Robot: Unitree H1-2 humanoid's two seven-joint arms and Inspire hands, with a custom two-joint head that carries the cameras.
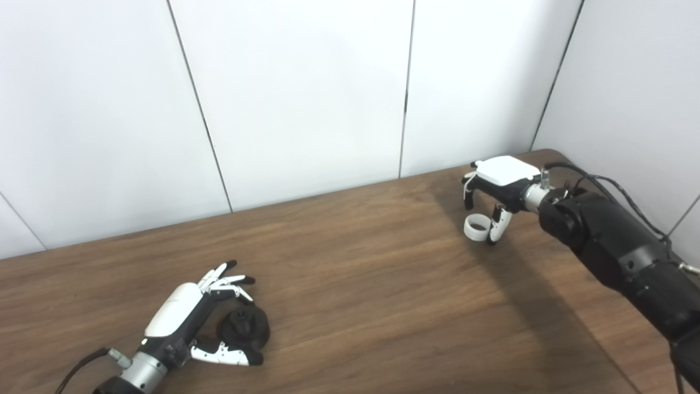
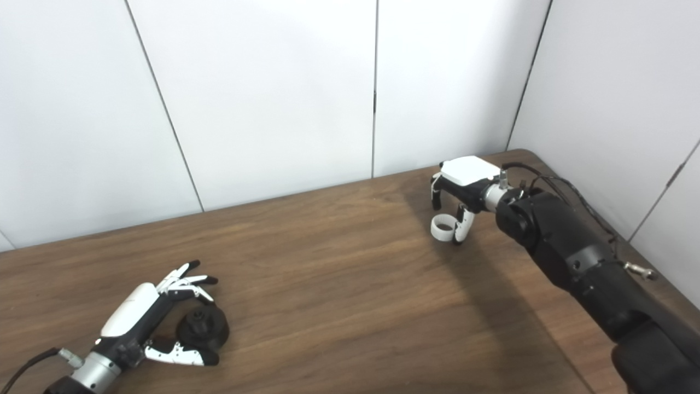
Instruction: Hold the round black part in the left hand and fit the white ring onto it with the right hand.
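Observation:
The round black part (image 1: 244,326) lies on the wooden table (image 1: 372,284) at the front left. My left hand (image 1: 183,314) lies beside it, fingers spread over its far side and thumb along its near edge, not closed on it. Far right, near the back corner, the white ring (image 1: 476,227) rests with its opening facing up. My right hand (image 1: 500,183) hovers over it, palm down. Its thumb (image 1: 499,223) touches the ring's right side. The curled fingers (image 1: 468,198) hang above the ring's left side, short of it.
White wall panels close off the back and the right side, meeting at the corner just behind the right hand. The right forearm (image 1: 618,246) with its cables runs along the table's right edge. Bare wood spans between the two hands.

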